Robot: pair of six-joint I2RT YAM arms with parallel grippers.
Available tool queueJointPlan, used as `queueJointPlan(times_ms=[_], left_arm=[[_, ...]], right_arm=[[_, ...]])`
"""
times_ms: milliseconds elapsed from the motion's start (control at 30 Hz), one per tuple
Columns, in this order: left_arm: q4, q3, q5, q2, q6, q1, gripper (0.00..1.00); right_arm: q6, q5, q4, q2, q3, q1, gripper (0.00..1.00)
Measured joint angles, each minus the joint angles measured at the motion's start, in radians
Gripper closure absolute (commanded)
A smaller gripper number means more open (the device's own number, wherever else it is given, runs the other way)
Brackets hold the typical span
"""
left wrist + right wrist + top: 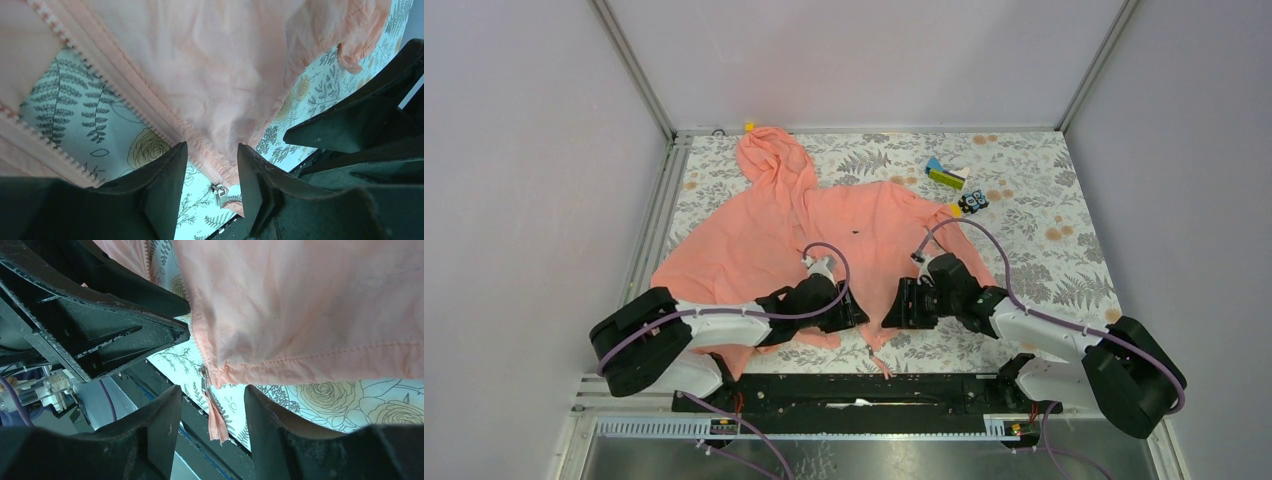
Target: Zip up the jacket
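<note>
— Starting at the left: entry one?
— Left gripper [857,312]: low over the near hem, jaws roughly half apart, straddling the foot of the zipper. Slider [218,192] lying between the fingers [160,180], nothing visibly pinched.
— Entry two, the garment?
— Jacket [754,235]: salmon-pink, spread flat on the floral table [1044,270], hood toward the far edge. Front open, tooth rows parted in a V with tablecloth showing between. The bottom ends are not yet joined.
— Entry three?
— Right gripper [903,304]: just beside the left one, likewise half apart, bracketing the bottom corner of a front panel. Tape end [216,422] hanging loose between the fingers [155,435], not clamped.
— Further right?
— Small coloured box [945,174] and a dark piece [973,202], well apart from the work.
— Step in hand?
— Judged as taking hold at the zipper's foot; task barely begun.
— Next move?
— Calls for pinching the hem firmly on one side, gripping the slider's pull with the other, then drawing toward the hood.
</note>
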Motion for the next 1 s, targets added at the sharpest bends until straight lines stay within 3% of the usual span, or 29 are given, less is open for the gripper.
queueJointPlan(times_ms=[233,333,433,667,800,1000], left_arm=[[0.064,-0.078,-0.075,-0.038,-0.130,-0.042,0.39],[0.071,-0.105,-0.103,-0.076,-0.172,-0.051,0.24],[0.080,-0.109,-0.120,-0.092,-0.203,-0.057,0.23],[0.152,-0.112,-0.140,-0.031,-0.252,-0.062,0.37],[0.245,-0.078,-0.143,0.079,-0.269,-0.078,0.55],[0.367,-0.071,-0.130,0.187,-0.253,-0.091,0.87]], right_arm=[[0.033,0.026,0.021,-0.044,-0.046,0.014,0.41],[0.047,0.044,0.031,-0.063,-0.074,0.015,0.41],[0.057,0.052,0.039,-0.063,-0.094,0.016,0.41],[0.051,0.089,0.074,-0.054,-0.099,0.017,0.34],[-0.006,0.170,0.080,-0.074,-0.099,0.018,0.34],[-0.143,0.200,0.134,-0.144,-0.087,0.019,0.55]])
